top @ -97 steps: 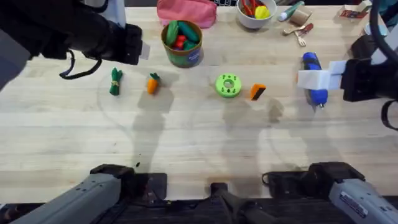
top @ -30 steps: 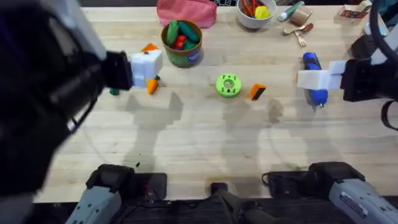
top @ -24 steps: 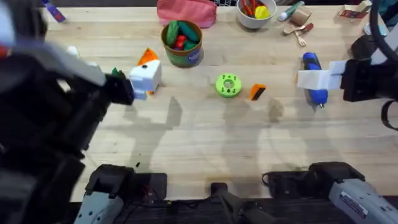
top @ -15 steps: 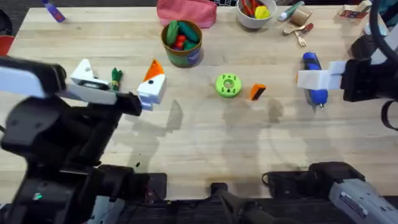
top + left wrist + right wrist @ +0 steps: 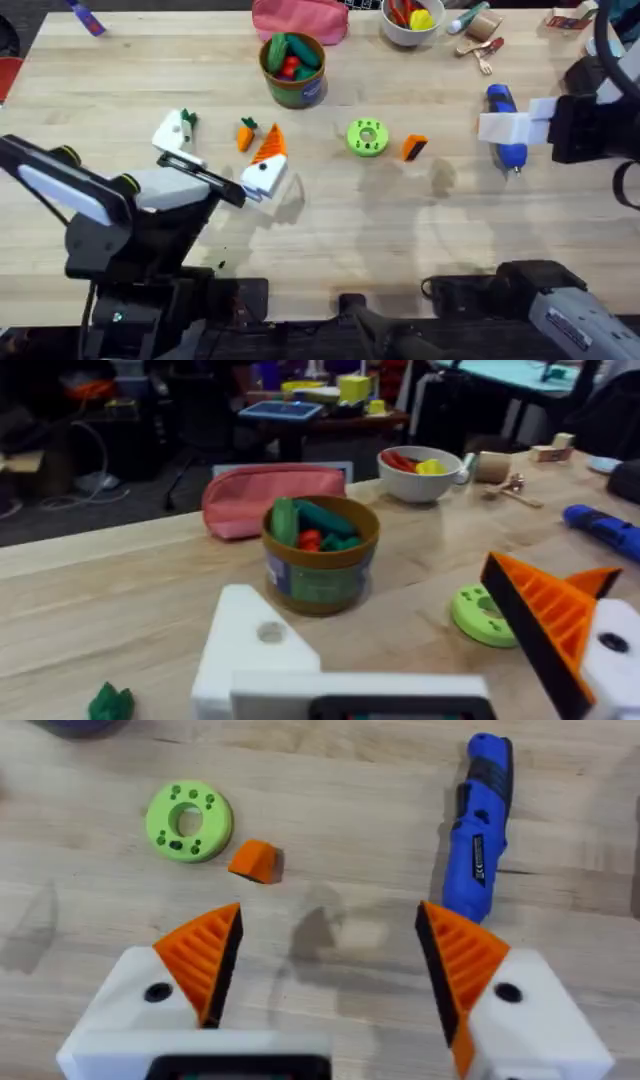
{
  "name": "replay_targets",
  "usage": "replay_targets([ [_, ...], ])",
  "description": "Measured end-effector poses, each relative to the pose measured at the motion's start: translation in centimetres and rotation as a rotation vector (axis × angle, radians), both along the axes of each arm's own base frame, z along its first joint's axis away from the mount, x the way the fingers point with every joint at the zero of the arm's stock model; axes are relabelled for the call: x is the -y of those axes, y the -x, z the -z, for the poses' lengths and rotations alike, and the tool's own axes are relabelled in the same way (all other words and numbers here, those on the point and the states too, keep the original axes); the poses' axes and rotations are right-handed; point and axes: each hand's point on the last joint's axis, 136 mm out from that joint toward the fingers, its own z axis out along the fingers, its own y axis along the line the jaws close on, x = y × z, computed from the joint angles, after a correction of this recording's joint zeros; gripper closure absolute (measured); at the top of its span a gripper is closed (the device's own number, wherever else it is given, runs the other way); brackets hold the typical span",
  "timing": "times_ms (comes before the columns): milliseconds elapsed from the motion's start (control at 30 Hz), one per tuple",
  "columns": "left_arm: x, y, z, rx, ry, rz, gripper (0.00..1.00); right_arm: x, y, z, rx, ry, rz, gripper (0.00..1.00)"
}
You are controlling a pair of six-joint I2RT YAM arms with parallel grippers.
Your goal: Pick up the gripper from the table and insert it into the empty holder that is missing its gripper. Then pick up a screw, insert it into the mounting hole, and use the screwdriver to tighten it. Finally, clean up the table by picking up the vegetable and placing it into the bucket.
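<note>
Beside the green disc [image 5: 367, 137] we should drop our spread right claw [image 5: 325, 955] squarely over the orange fin [image 5: 255, 860] and pinch gently.

Screwdriver [image 5: 505, 125] partly behind right end effector [image 5: 512, 127]

Beyond the far edge of the light wooden bench [image 5: 90, 610], the room runs dim and cluttered. A dark low table [image 5: 320, 422] stands back there with a blue tray [image 5: 287, 409] and a yellow box [image 5: 353, 387] on top. Off to one side, a cardboard box [image 5: 25, 460] sits on the grey floor [image 5: 90, 520], with white cable [image 5: 85, 460] looping beside it. Another bench with a pale teal top [image 5: 510, 375] shows in the far corner.
</note>
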Motion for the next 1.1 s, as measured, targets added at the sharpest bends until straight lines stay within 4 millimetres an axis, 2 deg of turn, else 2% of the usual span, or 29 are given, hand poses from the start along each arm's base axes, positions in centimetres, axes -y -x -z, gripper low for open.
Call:
replay_targets([
  [200, 2.2, 0.9, 1.9, -0.035, 0.000, 0.145, 0.015, 0.0, 0.0, 0.0, 0.000, 0.000, 0.000, 0.008],
  [433, 5.9, 4.2, 2.2, -0.043, 0.004, 0.436, 0.015, 0.0, 0.0, 0.0, 0.000, 0.000, 0.000, 0.008],
  [567, 7.3, 6.2, 2.8, -0.082, 0.015, 0.575, 0.015, 0.0, 0.0, 0.0, 0.000, 0.000, 0.000, 0.008],
  [733, 8.2, 7.8, 3.0, -0.106, 0.026, 0.683, 0.016, 0.0, 0.0, 0.0, 0.000, 0.000, 0.000, 0.007],
  [1100, 8.7, 8.7, 3.1, -0.098, 0.016, 0.741, 0.015, 0.0, 0.0, 0.0, 0.000, 0.000, 0.000, 0.007],
])
